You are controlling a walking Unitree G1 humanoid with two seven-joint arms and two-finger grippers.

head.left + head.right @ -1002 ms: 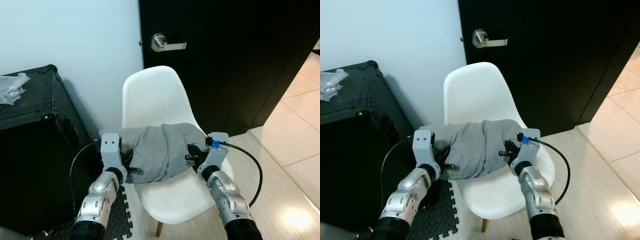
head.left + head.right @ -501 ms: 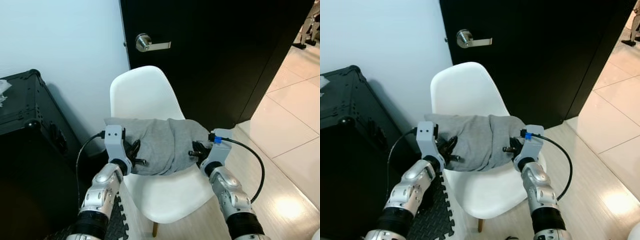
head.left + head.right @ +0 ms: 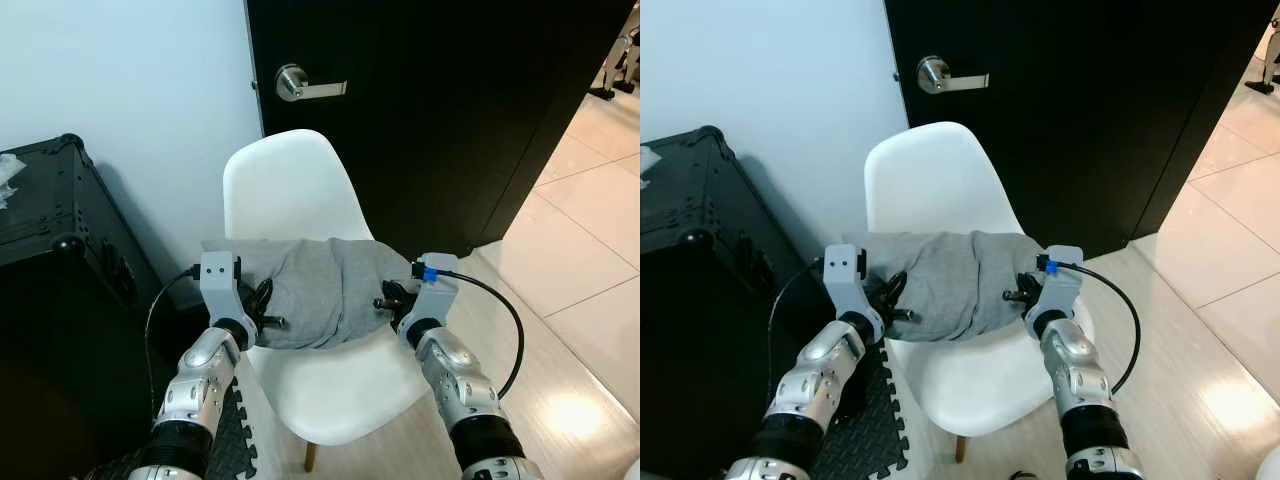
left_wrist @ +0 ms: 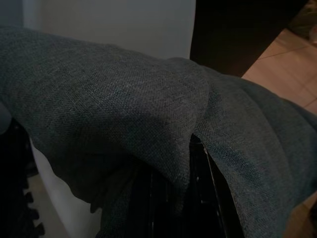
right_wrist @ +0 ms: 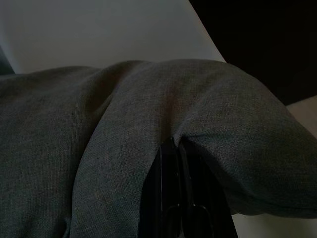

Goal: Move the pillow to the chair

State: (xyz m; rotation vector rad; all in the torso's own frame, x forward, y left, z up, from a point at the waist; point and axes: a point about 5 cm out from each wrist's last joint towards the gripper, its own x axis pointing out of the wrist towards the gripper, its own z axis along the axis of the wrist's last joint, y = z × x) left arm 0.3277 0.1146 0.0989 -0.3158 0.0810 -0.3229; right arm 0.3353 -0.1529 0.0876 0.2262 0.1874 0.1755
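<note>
Grey pillow at frame centre, held over the seat of the white chair. Left gripper pinches its left end, fingers clamped into a fold of fabric. Right gripper grips the right end likewise. Black door behind; black case at left edge.

Chair seat middle hidden under grey pillow; legs mostly out of sight. Fingertips of both jaws buried in pillow folds. Black case cut off at left.
</note>
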